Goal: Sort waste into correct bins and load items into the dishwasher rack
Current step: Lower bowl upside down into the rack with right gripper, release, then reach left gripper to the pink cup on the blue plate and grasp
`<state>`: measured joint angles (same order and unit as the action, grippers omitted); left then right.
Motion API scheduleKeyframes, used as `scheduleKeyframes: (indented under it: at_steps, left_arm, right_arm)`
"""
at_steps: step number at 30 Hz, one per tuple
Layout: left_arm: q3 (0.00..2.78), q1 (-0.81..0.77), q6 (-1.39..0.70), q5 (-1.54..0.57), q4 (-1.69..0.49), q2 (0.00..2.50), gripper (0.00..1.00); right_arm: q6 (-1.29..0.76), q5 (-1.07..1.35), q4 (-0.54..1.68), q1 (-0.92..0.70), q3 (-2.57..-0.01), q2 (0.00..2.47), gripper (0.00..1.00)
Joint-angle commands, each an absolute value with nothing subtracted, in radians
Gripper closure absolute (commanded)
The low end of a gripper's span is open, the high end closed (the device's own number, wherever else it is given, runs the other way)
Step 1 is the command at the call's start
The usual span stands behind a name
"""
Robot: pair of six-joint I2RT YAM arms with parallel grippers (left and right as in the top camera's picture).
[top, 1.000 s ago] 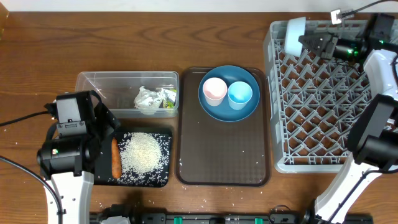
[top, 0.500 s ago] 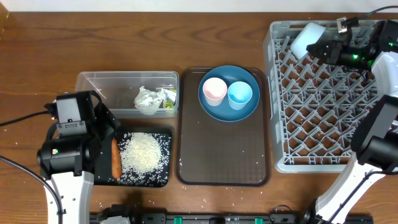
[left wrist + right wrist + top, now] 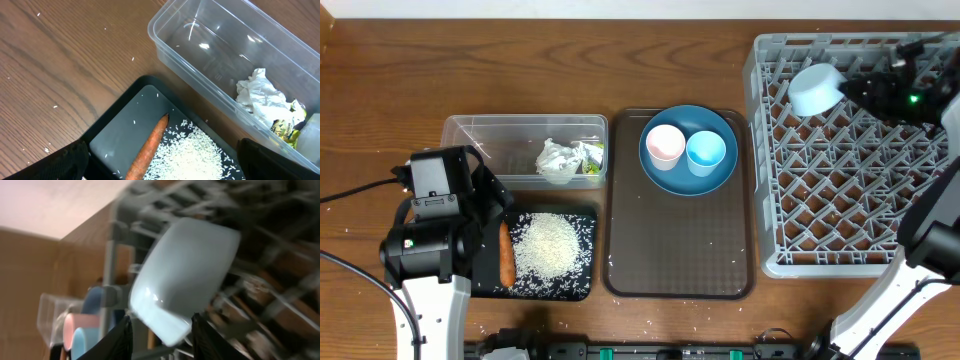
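Over the rack's far-left part: the right gripper point(image 3: 162, 339) is opening its jaws at the rim of the pale-blue bowl point(image 3: 813, 90), which is tilted on its side above the pegs. The wrist view is too blurred to tell whether it touches them.
Dishwasher rack point(image 3: 850, 240): grey, at the right end of the table point(image 3: 470, 60).
Brown serving tray point(image 3: 680, 250): just left of the rack, with the dark-blue plate point(image 3: 688, 182) on its far half.
Cups: the pink cup point(image 3: 666, 143) and light-blue cup point(image 3: 706, 150) stand side by side on the plate, mouths up.
Left gripper point(image 3: 170, 167): jaws wide apart, hanging above the black tray point(image 3: 125, 130).
Black tray: holds the carrot point(image 3: 506, 255) at its left edge and a heap of rice point(image 3: 552, 245) beside it.
Clear tub point(image 3: 490, 140): just behind the black tray, with the crumpled wrapper point(image 3: 560, 158) at its right end.
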<state>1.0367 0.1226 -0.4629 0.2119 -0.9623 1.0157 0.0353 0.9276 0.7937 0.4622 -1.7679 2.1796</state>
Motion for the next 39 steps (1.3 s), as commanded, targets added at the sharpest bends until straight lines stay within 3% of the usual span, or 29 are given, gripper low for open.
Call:
scheduleKeyframes:
  at_steps: [1,10,13,20,26,31,36,37,39]
  left_arm:
    - [1.045,0.126,-0.450,0.213,-0.964,1.018,0.03]
    - [1.045,0.126,-0.450,0.213,-0.964,1.018,0.03]
    - [1.045,0.126,-0.450,0.213,-0.964,1.018,0.03]
    - [1.045,0.126,-0.450,0.213,-0.964,1.018,0.03]
    - [1.045,0.126,-0.450,0.213,-0.964,1.018,0.03]
    - [1.045,0.126,-0.450,0.213,-0.964,1.018,0.03]
    - [1.045,0.126,-0.450,0.213,-0.879,1.019,0.03]
    - [1.045,0.126,-0.450,0.213,-0.864,1.018,0.03]
    - [1.045,0.126,-0.467,0.205,-0.843,1.018,0.03]
  right_arm:
    - [-0.034,0.838,0.797,0.484,-1.779,2.152,0.61]
    - [-0.047,0.743,0.801,0.448,-1.779,2.010,0.62]
    - [-0.019,0.741,0.809,0.398,-1.779,1.965,0.71]
    - [0.039,0.664,0.879,0.230,-1.779,1.942,0.69]
    - [0.037,0.420,1.006,0.113,-1.779,1.917,0.66]
    - [-0.143,0.077,1.079,0.084,-1.779,1.836,0.65]
    - [-0.160,0.060,1.147,0.086,-1.779,1.713,0.60]
    - [-0.160,0.060,1.172,0.086,-1.779,1.690,0.57]
    - [-0.160,0.060,1.235,0.086,-1.779,1.647,0.37]
